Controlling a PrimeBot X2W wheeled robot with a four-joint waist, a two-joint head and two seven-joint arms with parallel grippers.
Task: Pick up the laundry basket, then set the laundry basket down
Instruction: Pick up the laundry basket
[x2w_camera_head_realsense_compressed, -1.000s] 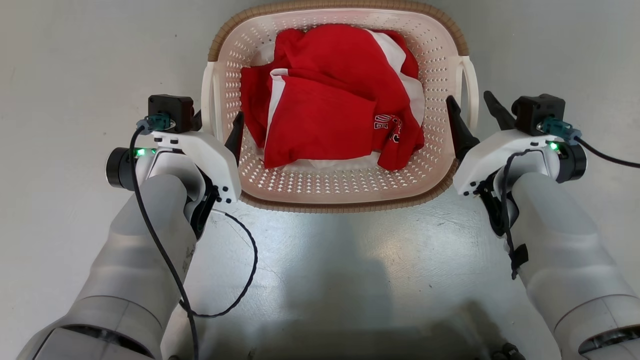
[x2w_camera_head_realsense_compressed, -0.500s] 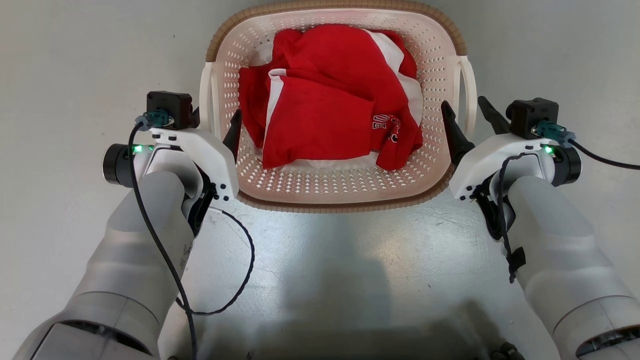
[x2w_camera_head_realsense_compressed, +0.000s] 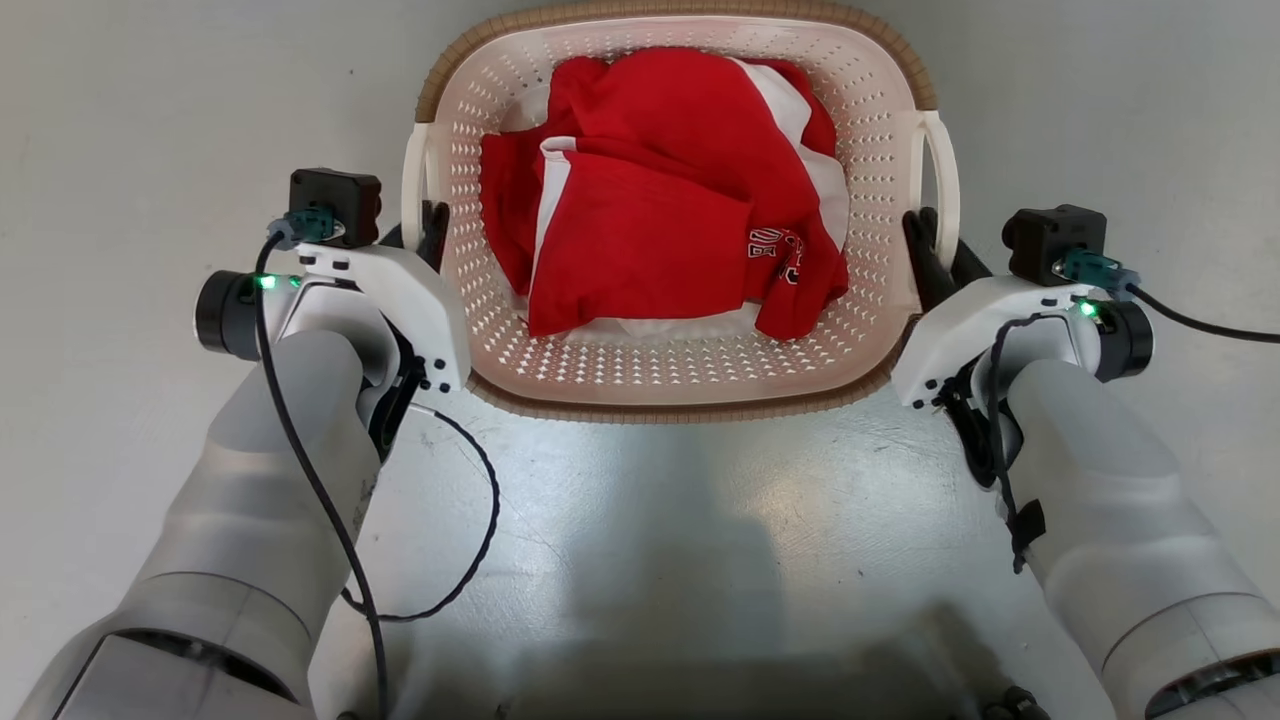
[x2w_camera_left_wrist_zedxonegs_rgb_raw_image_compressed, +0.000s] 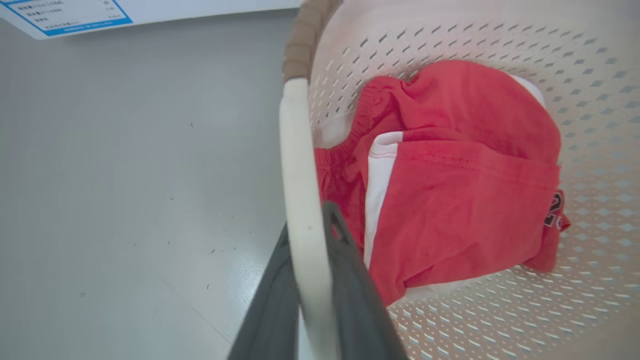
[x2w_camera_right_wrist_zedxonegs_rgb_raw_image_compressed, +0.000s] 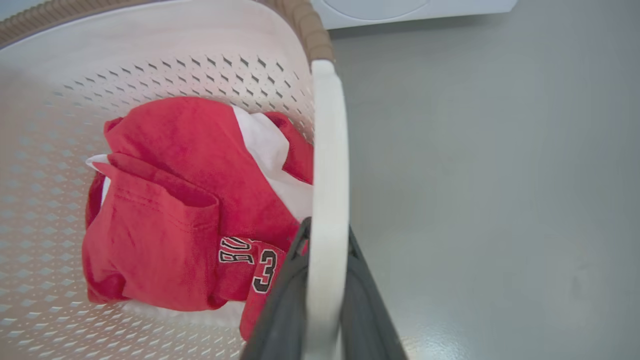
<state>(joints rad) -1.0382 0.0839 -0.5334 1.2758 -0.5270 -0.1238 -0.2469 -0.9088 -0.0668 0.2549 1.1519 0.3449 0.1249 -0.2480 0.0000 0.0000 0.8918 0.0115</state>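
Right, start with the grey floor (x2w_camera_head_realsense_compressed: 680, 560) across the lower half of the head view: smooth, glossy and flat, with the laundry basket (x2w_camera_head_realsense_compressed: 680, 408) resting on it at top centre, between your two arms. You're dealing with a rigid perforated plastic shell that should be light for its bulk, though thin walls like these may flex or twist if one side rises ahead of the other. Inside, the red and white clothing (x2w_camera_head_realsense_compressed: 660, 220) lies loosely bunched around the middle; it's soft and adds little weight, so I'd expect the load to stay balanced. Now the grab points: the left handle (x2w_camera_head_realsense_compressed: 411, 190) and right handle (x2w_camera_head_realsense_compressed: 945, 180), smooth white bars at the frame's mid-left and mid-right, are the sensible places, and probably a bit slick. Your left gripper (x2w_camera_head_realsense_compressed: 420, 225) is closed on its bar, and the left wrist view shows the dark fingers (x2w_camera_left_wrist_zedxonegs_rgb_raw_image_compressed: 350, 280) pinching it from both sides. Your right gripper (x2w_camera_head_realsense_compressed: 940, 250) is likewise clamped, fingers (x2w_camera_right_wrist_zedxonegs_rgb_raw_image_compressed: 280, 310) hugging the bar at bottom centre. Lift evenly, both sides together.
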